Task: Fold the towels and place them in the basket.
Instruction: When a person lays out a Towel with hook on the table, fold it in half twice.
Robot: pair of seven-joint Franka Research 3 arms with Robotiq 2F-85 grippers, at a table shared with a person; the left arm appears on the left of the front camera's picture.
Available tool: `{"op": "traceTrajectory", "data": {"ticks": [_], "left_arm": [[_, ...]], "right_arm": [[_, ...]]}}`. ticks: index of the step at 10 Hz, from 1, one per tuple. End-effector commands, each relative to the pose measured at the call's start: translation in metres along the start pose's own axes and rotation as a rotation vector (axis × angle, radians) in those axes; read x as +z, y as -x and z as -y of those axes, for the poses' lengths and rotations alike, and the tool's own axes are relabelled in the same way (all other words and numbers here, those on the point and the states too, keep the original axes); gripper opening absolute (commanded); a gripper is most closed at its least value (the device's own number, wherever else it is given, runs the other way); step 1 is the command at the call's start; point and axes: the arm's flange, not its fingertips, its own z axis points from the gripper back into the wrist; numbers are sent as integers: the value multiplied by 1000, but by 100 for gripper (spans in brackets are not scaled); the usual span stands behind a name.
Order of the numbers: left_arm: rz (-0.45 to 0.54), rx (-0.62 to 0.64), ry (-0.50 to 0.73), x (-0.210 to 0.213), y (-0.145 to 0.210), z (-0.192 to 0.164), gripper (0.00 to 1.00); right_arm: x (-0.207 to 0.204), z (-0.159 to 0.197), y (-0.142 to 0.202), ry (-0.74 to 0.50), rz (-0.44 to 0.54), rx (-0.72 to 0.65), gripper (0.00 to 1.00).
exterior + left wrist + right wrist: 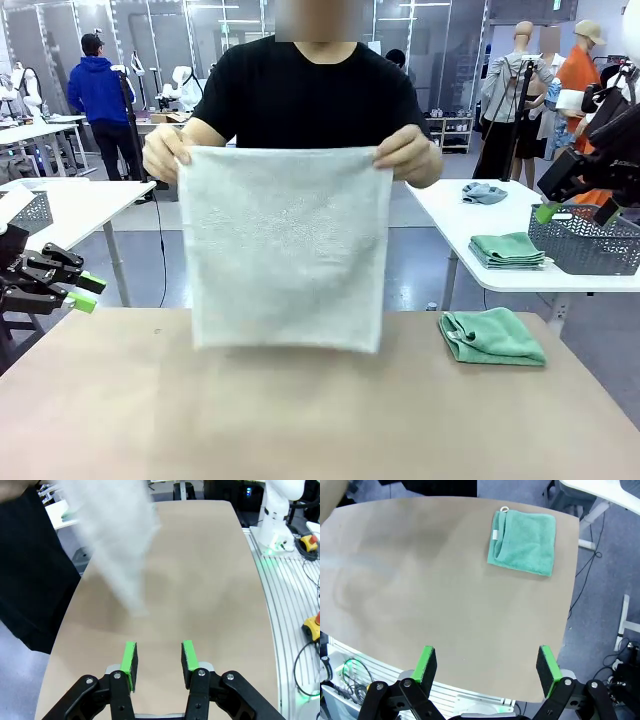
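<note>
A person across the table holds a cream-white towel [280, 250] up by its top two corners, and it hangs spread out above the table's middle. In the left wrist view it is a pale blur [112, 540]. A folded mint green towel [492, 336] [525, 542] lies on the table's right side. The dark grey basket [585, 245] stands on a white side table at the right. My left gripper [86, 292] [159, 659] hovers at the table's left edge, open and empty. My right gripper [575, 212] [486, 666] hangs high at the right, open wide and empty.
The white side table [450, 215] also bears another folded green towel [507, 250] and a grey-blue towel [484, 193]. A paler lattice basket [35, 212] sits on a white table at the left. The brown table [120, 400] is bare near me.
</note>
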Motion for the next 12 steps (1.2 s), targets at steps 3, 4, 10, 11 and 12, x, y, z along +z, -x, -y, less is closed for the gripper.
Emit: {"op": "traceTrajectory", "data": {"ticks": [3, 4, 10, 11, 12], "left_arm": [[20, -5, 2, 2, -2, 1, 47], [20, -5, 2, 2, -2, 1, 47], [20, -5, 2, 2, -2, 1, 47], [20, -5, 2, 2, -2, 1, 47], [20, -5, 2, 2, -2, 1, 47]], "right_arm": [[-1, -1, -1, -1, 7, -2, 100], [-1, -1, -1, -1, 7, -2, 100], [-1, -1, -1, -1, 7, -2, 100], [-1, -1, -1, -1, 7, -2, 100], [-1, -1, -1, -1, 7, -2, 100]]}}
